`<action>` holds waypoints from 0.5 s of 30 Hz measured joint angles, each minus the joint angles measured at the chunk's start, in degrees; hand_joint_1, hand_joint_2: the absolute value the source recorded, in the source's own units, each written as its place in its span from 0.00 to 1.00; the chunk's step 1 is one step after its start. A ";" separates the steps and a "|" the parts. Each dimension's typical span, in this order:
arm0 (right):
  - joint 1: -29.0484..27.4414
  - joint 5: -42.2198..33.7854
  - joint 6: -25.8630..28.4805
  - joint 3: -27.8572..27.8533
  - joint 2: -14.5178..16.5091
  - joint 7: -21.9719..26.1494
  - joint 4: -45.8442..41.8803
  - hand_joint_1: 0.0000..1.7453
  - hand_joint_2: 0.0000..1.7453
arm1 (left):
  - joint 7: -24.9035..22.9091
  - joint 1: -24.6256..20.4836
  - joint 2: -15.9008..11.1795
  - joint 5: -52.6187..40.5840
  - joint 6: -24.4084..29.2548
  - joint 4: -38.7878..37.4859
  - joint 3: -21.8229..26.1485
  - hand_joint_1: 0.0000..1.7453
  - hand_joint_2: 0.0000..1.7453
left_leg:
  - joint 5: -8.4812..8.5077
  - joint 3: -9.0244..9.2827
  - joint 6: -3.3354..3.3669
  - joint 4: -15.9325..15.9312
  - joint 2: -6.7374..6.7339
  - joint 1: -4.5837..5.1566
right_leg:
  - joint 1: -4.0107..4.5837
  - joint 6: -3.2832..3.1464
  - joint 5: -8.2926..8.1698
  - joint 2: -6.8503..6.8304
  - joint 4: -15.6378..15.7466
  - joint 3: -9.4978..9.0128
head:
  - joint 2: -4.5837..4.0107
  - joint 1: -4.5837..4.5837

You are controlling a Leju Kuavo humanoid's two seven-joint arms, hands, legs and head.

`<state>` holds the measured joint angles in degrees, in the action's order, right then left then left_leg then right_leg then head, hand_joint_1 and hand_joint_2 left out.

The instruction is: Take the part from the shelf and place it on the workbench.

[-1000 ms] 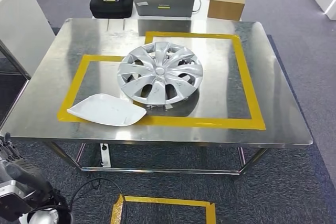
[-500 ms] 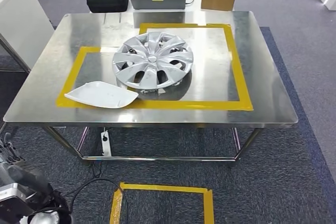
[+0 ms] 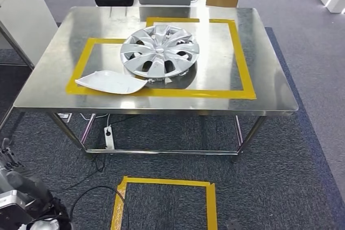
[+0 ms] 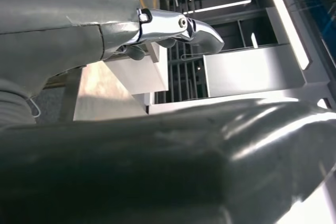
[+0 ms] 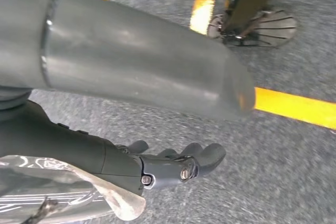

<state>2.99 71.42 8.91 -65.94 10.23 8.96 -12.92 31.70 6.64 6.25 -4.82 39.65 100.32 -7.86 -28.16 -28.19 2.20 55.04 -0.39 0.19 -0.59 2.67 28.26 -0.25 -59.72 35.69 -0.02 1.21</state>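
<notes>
Steel worktop (image 3: 264,79) already carries a wheel cover (image 3: 159,51) and a white panel (image 3: 110,82) inside yellow tape. Both lie flat, so the part seems delivered. The left hand (image 4: 174,24) and right hand (image 5: 174,163) hang with fingers loosely apart, holding nothing. Backing off should avoid the worktop's near edge; carpet behind looks open.

On the workbench (image 3: 264,79), the white part (image 3: 110,82) lies left-front of the hubcap (image 3: 159,51).

glossy steel workbench (image 3: 264,79), silver plastic hubcap (image 3: 159,52), matt white part (image 3: 110,82), rough grey carpet (image 3: 284,176).
</notes>
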 joint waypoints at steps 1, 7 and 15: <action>0.00 0.02 0.01 -0.01 0.01 -0.05 0.00 0.00 0.00 | -0.13 0.00 0.01 -0.04 -0.01 -0.01 -0.12 0.00 0.00 | 0.69 -0.84 0.27 -0.02 -0.08 -0.01 | -0.06 0.20 3.02 0.09 -2.99 1.03 | 0.01 0.06; 0.05 0.12 0.14 -0.03 0.00 -0.40 0.00 0.00 0.00 | -0.61 0.11 0.01 -0.38 -0.02 -0.48 -0.66 0.00 0.00 | 4.77 -6.67 -0.12 0.80 -0.15 -0.06 | -0.25 1.01 3.45 0.10 -8.81 -2.53 | 0.00 0.13; 0.35 0.16 0.18 -0.21 0.03 -0.66 0.00 0.00 0.00 | -1.09 0.13 0.02 -0.96 0.02 -1.17 -0.97 0.00 0.00 | 4.08 -9.91 -2.71 4.59 -0.09 -0.28 | -0.06 -2.04 3.00 -0.11 4.48 -9.70 | 0.02 0.00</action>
<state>3.34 71.58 9.09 -66.14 10.27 8.30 -12.92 30.62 6.77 6.26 -5.78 39.67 99.15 -8.83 -24.08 -38.10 -0.51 59.62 -0.48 -0.09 -0.65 0.63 31.26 -0.36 -55.24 25.99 -0.01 1.21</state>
